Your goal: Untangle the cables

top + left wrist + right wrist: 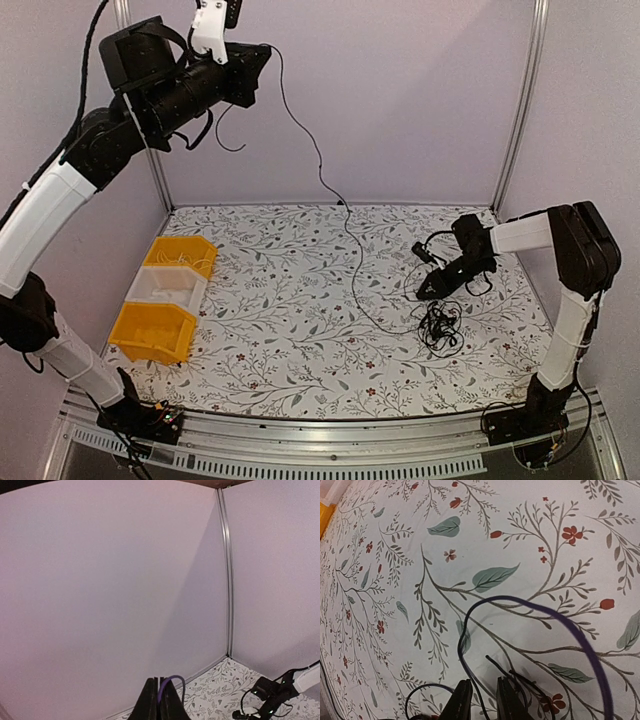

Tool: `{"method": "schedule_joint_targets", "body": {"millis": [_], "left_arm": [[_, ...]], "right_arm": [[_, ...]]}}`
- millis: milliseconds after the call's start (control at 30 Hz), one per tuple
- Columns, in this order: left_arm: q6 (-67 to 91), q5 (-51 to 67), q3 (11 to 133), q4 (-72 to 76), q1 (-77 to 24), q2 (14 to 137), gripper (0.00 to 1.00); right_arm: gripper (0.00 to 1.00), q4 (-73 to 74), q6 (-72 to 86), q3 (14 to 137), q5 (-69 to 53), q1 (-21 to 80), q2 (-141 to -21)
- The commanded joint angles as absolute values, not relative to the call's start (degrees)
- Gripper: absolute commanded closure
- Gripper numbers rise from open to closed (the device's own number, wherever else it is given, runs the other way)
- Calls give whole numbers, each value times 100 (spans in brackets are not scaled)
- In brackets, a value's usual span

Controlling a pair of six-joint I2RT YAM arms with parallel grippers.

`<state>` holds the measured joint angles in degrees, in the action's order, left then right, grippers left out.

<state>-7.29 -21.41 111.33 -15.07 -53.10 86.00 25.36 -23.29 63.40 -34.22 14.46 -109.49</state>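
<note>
Pale violet walls close the cell, and a table cover printed with leaves and small red flowers lies under everything. At the far left stands the row of bins, two yellow with a clear one between them; I give all places from it.

High above the bins and a little to their right hangs the left gripper. Its fingers are pressed together on the end of one long strand. The strand drops to the right, passes a small dark fixture at the table's back edge and runs across the cover into the bundle. This loose black knot is the rest of the cables, and it lies well to the right of the bins, on the opposite side of the table.

Equally far right of the bins, slightly further back, the right gripper is low at the cover. Its fingers stand narrow but with a gap, and one thin wire runs between them, apparently not pinched yet.

The step in hand, I think, is to hold the knot while the long strand is drawn out. To do it well, the right gripper should close on one wire only, not on several loops. The left gripper should then pull slowly, upward and toward the bins, and stop if the whole bundle slides instead of opening.
</note>
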Motion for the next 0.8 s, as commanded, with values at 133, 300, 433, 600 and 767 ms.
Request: {"method": "schedule_joint_targets", "body": {"millis": [133,300,433,600,767], "left_arm": [[-960,-2543,11701,-2365,-4604,8551,100],[-1119,-2937,12485,-2581,-4261,8738,100],[-1708,-3630,12847,-1766,-4231,8585,100],[-2089,-3882,13123,-1211,-4226,8504,100],[-1844,-3777,12837,-1471,-4224,8521,100]], "right_arm": [[79,2519,-2361,6332,-2965,1207,-11086],[73,2465,-2345,6347,-2459,1160,-11119],[65,2493,-2283,6391,-2305,957,-11319],[58,2514,-2241,6441,-2190,620,-11267],[53,2500,-2233,6429,-2176,287,-11121]]}}
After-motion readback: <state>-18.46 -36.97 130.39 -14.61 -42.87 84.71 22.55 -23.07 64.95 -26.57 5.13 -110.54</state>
